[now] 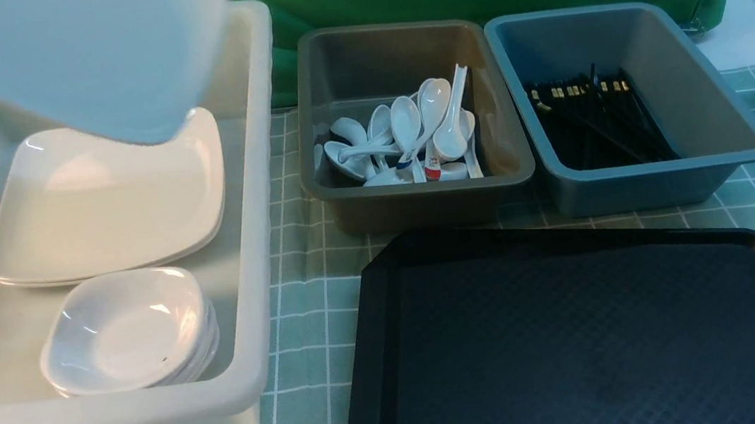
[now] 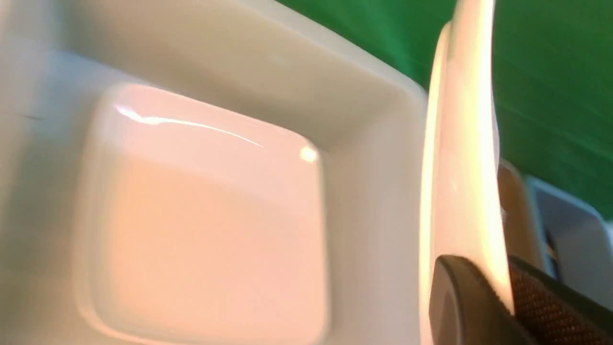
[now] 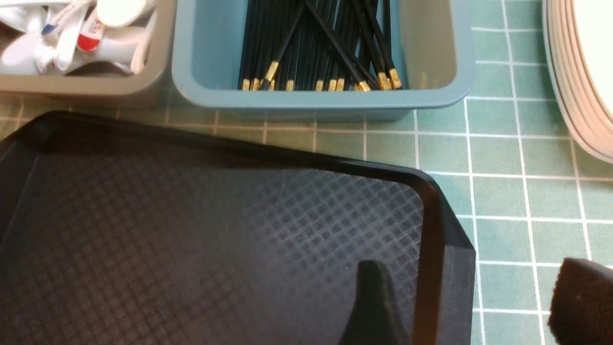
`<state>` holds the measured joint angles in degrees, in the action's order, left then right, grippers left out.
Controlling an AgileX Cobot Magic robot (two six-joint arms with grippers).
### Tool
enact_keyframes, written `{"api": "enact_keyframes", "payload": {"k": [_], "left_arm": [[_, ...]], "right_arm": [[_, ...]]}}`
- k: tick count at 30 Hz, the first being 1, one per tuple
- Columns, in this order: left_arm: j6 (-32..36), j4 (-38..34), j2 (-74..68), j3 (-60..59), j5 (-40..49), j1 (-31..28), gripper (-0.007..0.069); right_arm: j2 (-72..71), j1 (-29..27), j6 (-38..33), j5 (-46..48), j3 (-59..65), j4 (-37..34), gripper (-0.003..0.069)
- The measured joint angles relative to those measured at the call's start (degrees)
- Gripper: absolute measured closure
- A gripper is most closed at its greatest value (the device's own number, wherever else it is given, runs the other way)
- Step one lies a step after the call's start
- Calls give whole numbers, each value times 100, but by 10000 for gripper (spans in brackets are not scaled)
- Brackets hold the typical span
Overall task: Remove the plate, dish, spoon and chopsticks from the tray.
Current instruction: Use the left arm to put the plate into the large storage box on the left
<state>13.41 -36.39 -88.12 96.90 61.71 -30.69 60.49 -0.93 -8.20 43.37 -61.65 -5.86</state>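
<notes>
While the plate (image 1: 69, 62) hangs tilted above the white tub (image 1: 256, 204), left claw (image 2: 498, 297) is clamped on its rim, likely so it can slide onto the stacked plates (image 1: 101, 215) below. Tray (image 1: 577, 345) shows nothing on it; right claw (image 3: 474, 306) hovers over its corner, jaws apart

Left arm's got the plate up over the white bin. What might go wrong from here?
The left gripper pinches the glossy plate only at its rim, so it may slip or swing. It hangs tilted above the stacked plates; let go from there, it might land hard or crooked, or strike the small dishes or the wall of the bin.
</notes>
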Motion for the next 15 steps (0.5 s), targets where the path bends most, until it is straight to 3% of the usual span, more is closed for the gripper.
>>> {"api": "enact_keyframes", "payload": {"k": [6, 15], "left_arm": [[33, 252, -622, 18, -224, -128, 594], [37, 566, -1631, 18, -657, 397, 594]], "right_arm": [[0, 0, 11, -29, 0, 0, 163], [0, 0, 15, -63, 0, 0, 163]]}}
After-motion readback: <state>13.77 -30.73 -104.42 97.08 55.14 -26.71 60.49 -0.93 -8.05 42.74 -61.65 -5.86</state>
